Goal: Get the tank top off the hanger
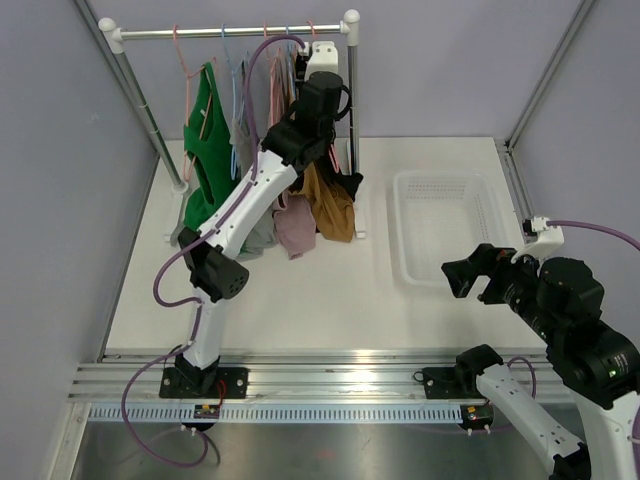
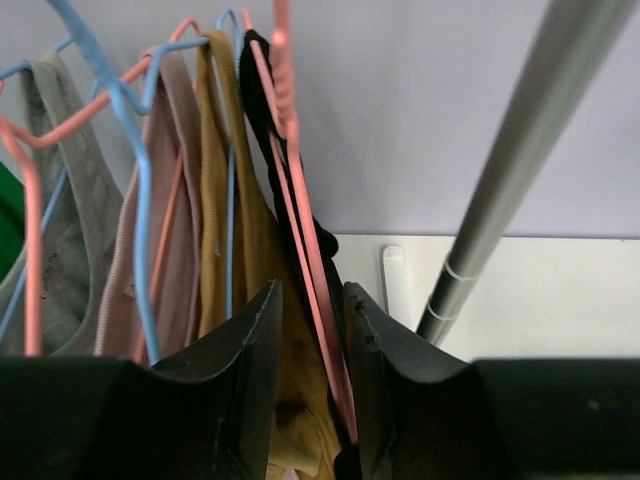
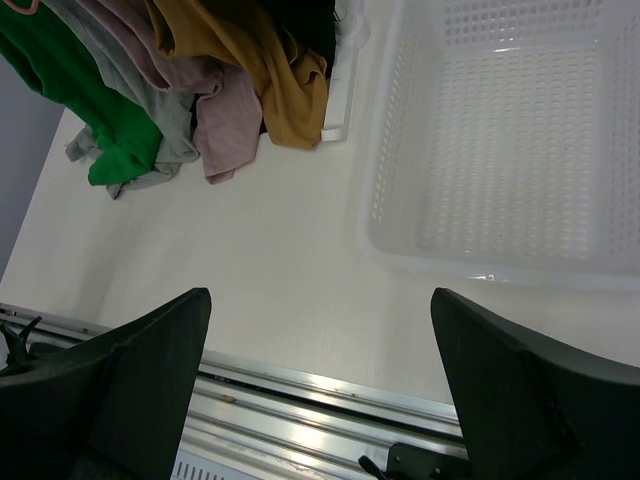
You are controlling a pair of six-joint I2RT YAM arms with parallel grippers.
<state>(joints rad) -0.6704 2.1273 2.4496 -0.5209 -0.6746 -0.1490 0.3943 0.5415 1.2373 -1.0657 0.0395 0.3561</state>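
Observation:
Several tank tops hang on hangers on a rail [image 1: 230,33]: green [image 1: 205,140], grey [image 1: 258,235], pink [image 1: 295,230], mustard [image 1: 330,205] and, at the right end, black [image 1: 345,185]. In the left wrist view the black top [image 2: 262,90] hangs on a pink hanger [image 2: 300,230]. My left gripper [image 2: 311,290] is up at the rack [image 1: 298,85], jaws narrowly open around that hanger's wire and the black top; the wire lies against the right finger. My right gripper [image 1: 472,278] is wide open and empty, high over the table [image 3: 320,300].
A white perforated basket [image 1: 445,225] sits on the table at the right, also in the right wrist view [image 3: 520,140]. The rack's right pole [image 2: 510,190] stands close beside my left gripper. Garment hems [image 3: 270,60] droop to the table.

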